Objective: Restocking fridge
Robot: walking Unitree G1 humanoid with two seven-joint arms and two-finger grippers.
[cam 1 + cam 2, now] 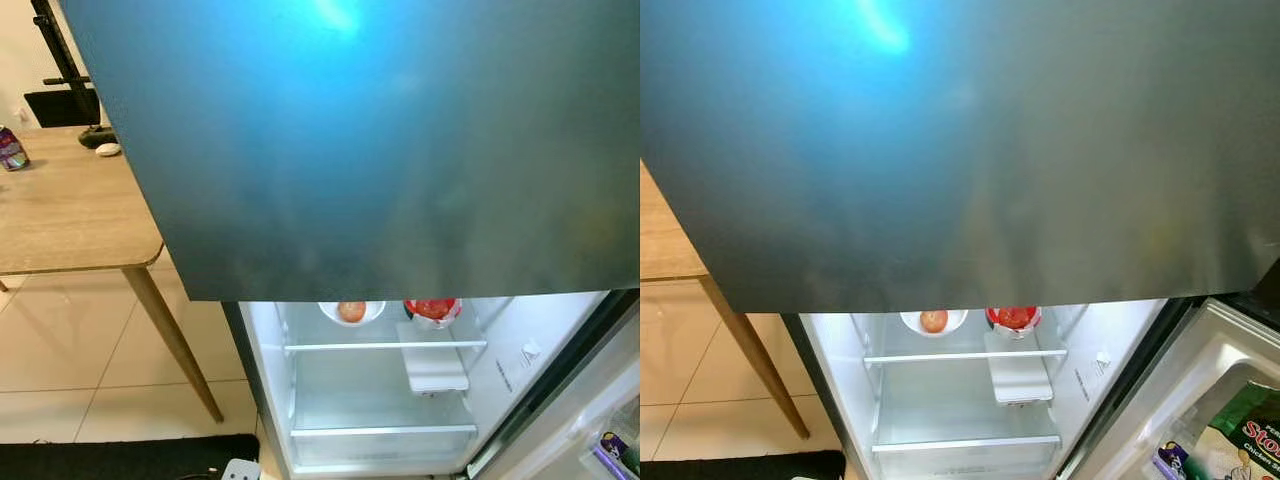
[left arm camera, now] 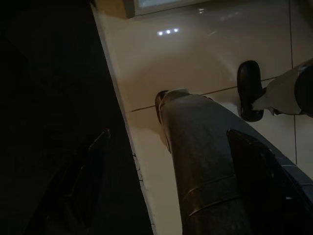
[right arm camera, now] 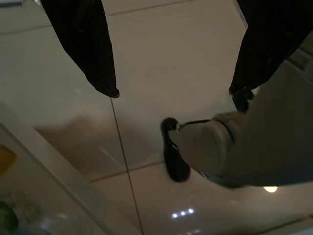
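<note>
Head views: one fridge (image 1: 380, 400) standing open under a dark upper door (image 1: 380, 150). Lit compartment holds two glass shelves; at the back, one white bowl (image 1: 351, 312) with one orange-brown fruit, beside it one red-topped container (image 1: 432, 310). One white tray (image 1: 432, 370) sits below the upper shelf. Door bin at right holds one green packet (image 1: 1240, 440). One wooden table (image 1: 70, 210) stands left of the fridge.

Left wrist view: left gripper (image 2: 171, 171), two fingers spread apart, hanging over tiled floor (image 2: 205, 58).

Right wrist view: right gripper (image 3: 171, 90), two fingers spread, empty, above the tiles.
</note>
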